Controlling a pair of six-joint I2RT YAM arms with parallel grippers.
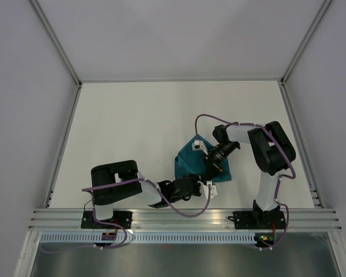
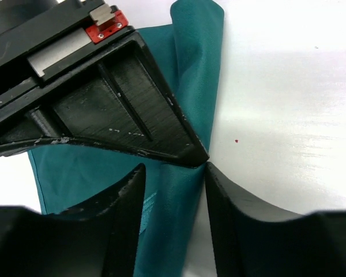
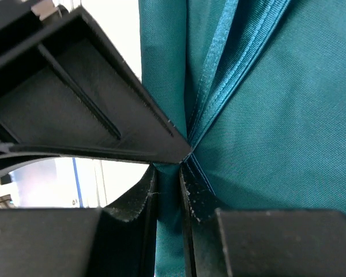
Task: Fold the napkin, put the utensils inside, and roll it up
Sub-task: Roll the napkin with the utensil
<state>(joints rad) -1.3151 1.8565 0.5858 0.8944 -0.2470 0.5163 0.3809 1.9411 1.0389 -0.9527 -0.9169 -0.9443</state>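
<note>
No legible text or markings

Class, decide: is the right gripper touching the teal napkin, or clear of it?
Touching. The right wrist view shows the right gripper shut on a bunched fold of the napkin, with the cloth pinched between its fingertips.

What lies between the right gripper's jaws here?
A bunched fold of the napkin, pinched in the right gripper; the right wrist view shows it.
</note>
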